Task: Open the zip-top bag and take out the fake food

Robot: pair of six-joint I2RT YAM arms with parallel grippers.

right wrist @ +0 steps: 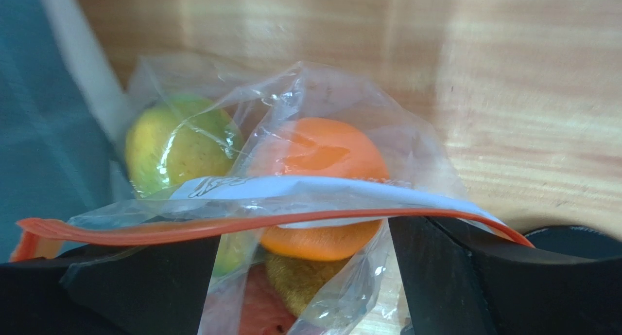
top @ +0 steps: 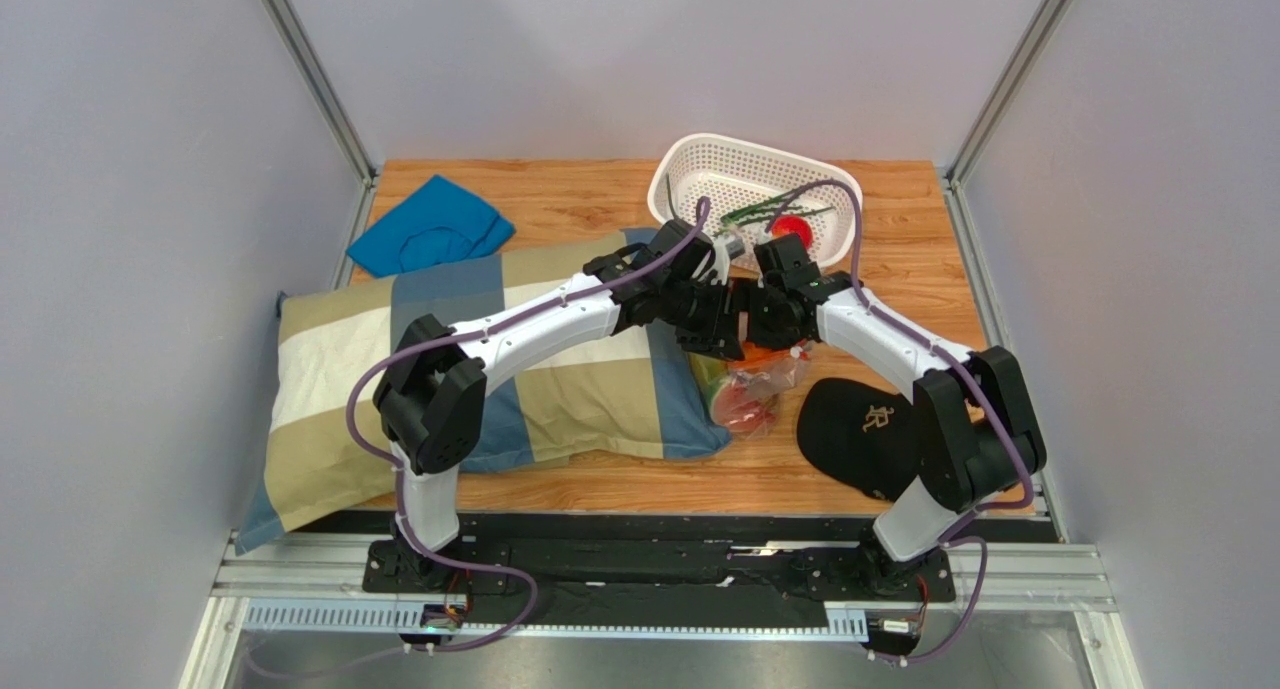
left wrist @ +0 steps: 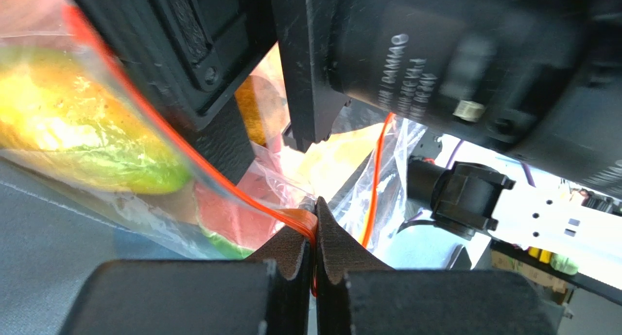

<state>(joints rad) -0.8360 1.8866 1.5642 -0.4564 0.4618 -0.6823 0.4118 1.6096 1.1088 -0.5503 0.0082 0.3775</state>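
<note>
The left gripper (left wrist: pixel 315 236) is pinched shut on the orange-red zip strip (left wrist: pixel 219 183), with one lip of the zip-top bag (top: pixel 747 392) caught between its pads. The right gripper (right wrist: pixel 303 236) meets it nose to nose over the table with its jaws spread wide. In the right wrist view the strip runs across those jaws from nine o'clock to three. It rests against the fingers, but I see nothing clamped.

From overhead, the bag sits just at six o'clock of the two grippers, toward the arm bases, with the pillow (top: pixel 451 374) at nine and the black cap (top: pixel 857 427) at four. The fake food inside includes an orange (right wrist: pixel 321 149) and a yellow-green fruit (right wrist: pixel 171 142).

With the strip's long axis lying crosswise to the right jaws, I'd guess the right arm must take the free lip and draw it away from the left.
</note>
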